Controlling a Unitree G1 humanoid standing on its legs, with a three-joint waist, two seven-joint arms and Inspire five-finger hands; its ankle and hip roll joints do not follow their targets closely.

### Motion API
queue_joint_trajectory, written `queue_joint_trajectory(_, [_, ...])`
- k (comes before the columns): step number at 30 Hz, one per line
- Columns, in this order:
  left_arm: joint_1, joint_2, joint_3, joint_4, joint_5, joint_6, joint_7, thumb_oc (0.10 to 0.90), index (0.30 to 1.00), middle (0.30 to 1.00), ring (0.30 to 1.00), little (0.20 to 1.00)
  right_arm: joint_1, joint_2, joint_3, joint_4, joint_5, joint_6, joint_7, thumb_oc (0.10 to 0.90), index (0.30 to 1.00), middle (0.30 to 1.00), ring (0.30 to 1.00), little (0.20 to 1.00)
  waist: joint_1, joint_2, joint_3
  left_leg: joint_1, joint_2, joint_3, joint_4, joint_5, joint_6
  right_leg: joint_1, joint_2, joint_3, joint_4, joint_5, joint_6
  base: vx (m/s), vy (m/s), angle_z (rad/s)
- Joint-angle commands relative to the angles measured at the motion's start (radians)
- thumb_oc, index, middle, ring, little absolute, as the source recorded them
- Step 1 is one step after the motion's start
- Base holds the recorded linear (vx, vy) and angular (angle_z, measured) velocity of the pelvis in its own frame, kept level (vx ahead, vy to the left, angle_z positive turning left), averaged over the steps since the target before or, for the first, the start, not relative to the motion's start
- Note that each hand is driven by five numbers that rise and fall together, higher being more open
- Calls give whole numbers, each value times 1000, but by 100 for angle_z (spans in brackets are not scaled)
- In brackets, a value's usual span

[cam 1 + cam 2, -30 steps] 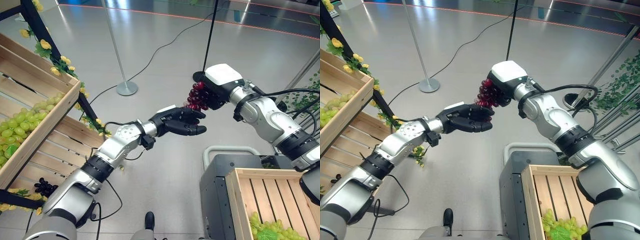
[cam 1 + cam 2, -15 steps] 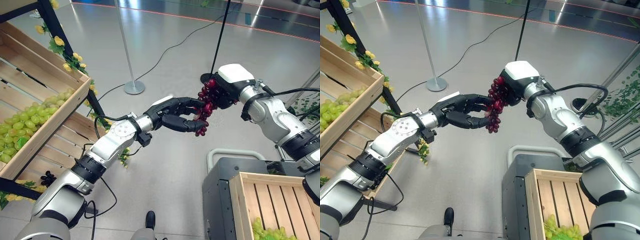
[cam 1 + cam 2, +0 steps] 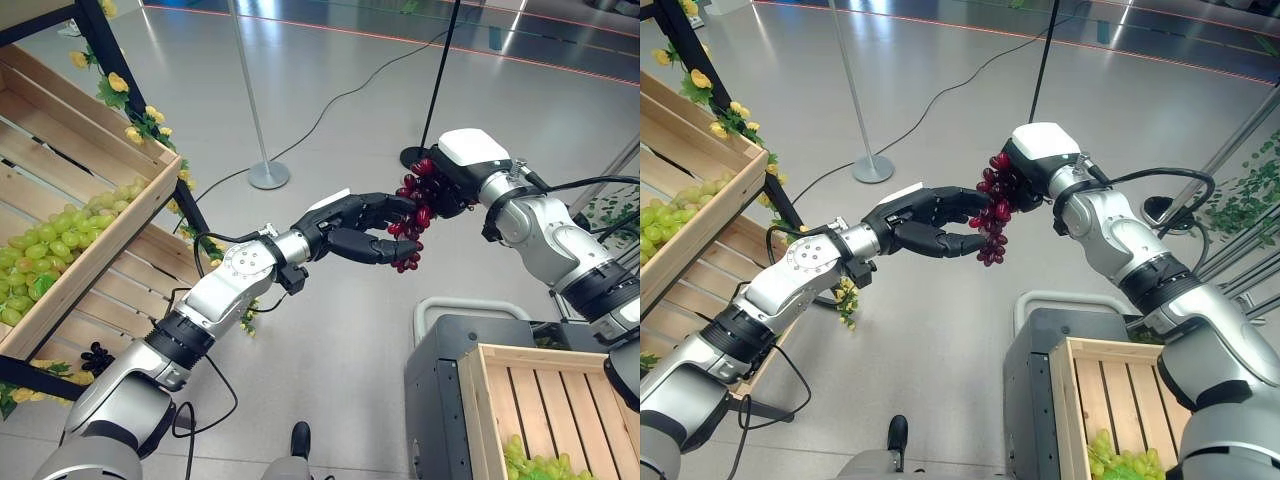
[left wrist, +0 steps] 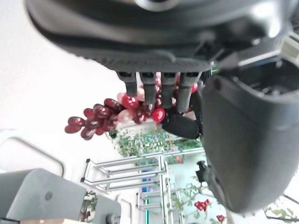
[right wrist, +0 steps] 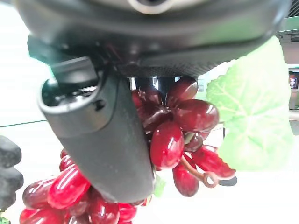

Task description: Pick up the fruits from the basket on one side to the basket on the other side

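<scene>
A bunch of red grapes [image 3: 412, 215] hangs in mid-air over the floor, between both hands. My right hand [image 3: 450, 188] comes in from the right and is shut on the top of the bunch; its thumb lies across the grapes [image 5: 180, 126] in the right wrist view. My left hand [image 3: 345, 225] reaches in from the left. Its fingers curl over the bunch and its thumb sits under it, not yet pinching the lower part. In the left wrist view the grapes [image 4: 100, 122] hang just past its fingers.
A wooden crate [image 3: 125, 215] of green grapes [image 3: 40, 260] sits on the slanted shelf at left. A second wooden crate [image 3: 540, 395] with green grapes stands at lower right on a dark grey cart [image 3: 440, 385]. A pole stand [image 3: 268, 176] rises from the floor behind.
My left hand has risen from under the bunch and is still open at the grapes. The right hand still holds them. The camera has shifted a little.
</scene>
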Motion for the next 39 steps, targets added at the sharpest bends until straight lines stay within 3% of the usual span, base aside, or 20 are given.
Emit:
queue_joint_trajectory(1, [-9,-36,92,27,2,-118,49,800,900,900,900,900,-56,-20,-87,14,20,44,-47,400,300,300,300,300,35,-15,-153,146,34,-4,2,-185,-43,-105,38,12,1,125,-81,0,0,0])
queue_joint_trajectory(12, [-5,-28,120,31,28,-118,89,800,900,900,900,900,-57,-22,-89,79,7,80,-15,400,300,300,300,300,40,-17,-152,145,35,-8,2,-185,-43,-105,39,12,1,125,-84,0,0,0])
queue_joint_trajectory(22, [11,-55,140,48,1,-97,108,800,900,900,900,900,-56,-2,-95,55,6,42,-19,400,300,300,300,300,40,-18,-151,146,38,-9,2,-183,-44,-104,40,15,1,122,-86,0,0,0])
queue_joint_trajectory(30, [28,-165,130,173,-102,-22,86,800,900,900,900,900,-65,49,-100,-13,-5,4,-10,400,300,300,300,300,27,-17,-150,150,38,-7,2,-184,-43,-105,40,24,1,120,-86,0,0,0])
queue_joint_trajectory(34, [30,-243,130,258,-199,10,15,800,900,900,900,900,-83,87,-82,-37,-10,-16,-4,400,300,300,300,300,19,-18,-154,152,38,-2,2,-185,-42,-107,39,29,1,121,-85,0,0,0])
queue_joint_trajectory(39, [32,-285,121,320,-171,12,12,800,900,900,900,900,-89,124,-70,-67,5,-33,10,400,300,300,300,300,15,-17,-157,154,38,2,2,-185,-43,-107,40,34,1,120,-84,0,0,0])
